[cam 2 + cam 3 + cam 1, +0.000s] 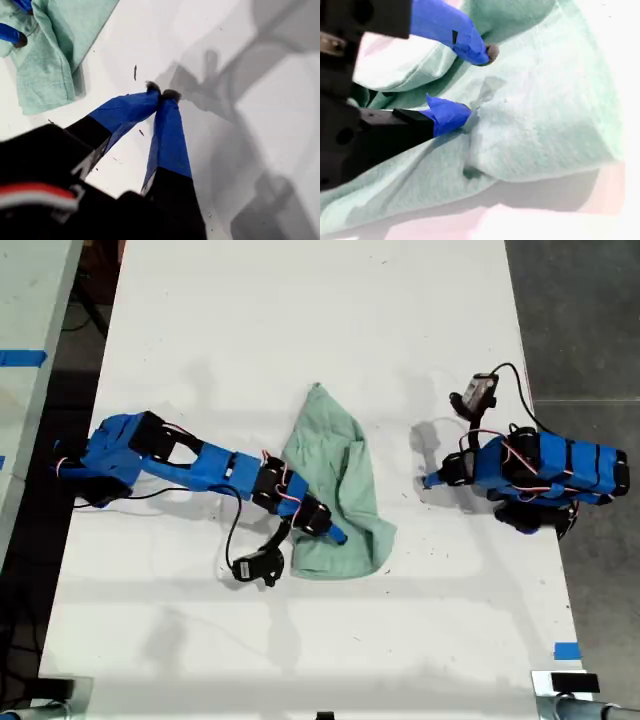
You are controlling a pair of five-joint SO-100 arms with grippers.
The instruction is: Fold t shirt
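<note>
T shirt (335, 480): pale mint-green, plain, lying crumpled and partly doubled over near the middle of the white table (300, 320), running as a long bunched strip with its broader end toward the near edge of the exterior view; not yet a tidy fold, in my judgement. My second gripper (470, 82): on the arm reaching in from the exterior view's left, resting over the lower part of the cloth, jaws parted, one blue-taped fingertip (451, 115) pressing into the fabric and the other raised clear above it; nothing is pinched between them, so it looks placed either to take up a layer or to have just let one go, and I cannot tell which. My first gripper (161, 94): on the arm at the exterior view's right, well apart from the garment, taped tips brought together over bare table with nothing between them; it seems parked out of the way while the other arm works. Also present: black cable (232, 530) trailing from the arm on the exterior view's left and ending just beside the shirt's lower corner, a possible snag if the cloth is dragged that way; blue tape markers (566, 651) at the table edge; dark floor (580, 310) beyond.
</note>
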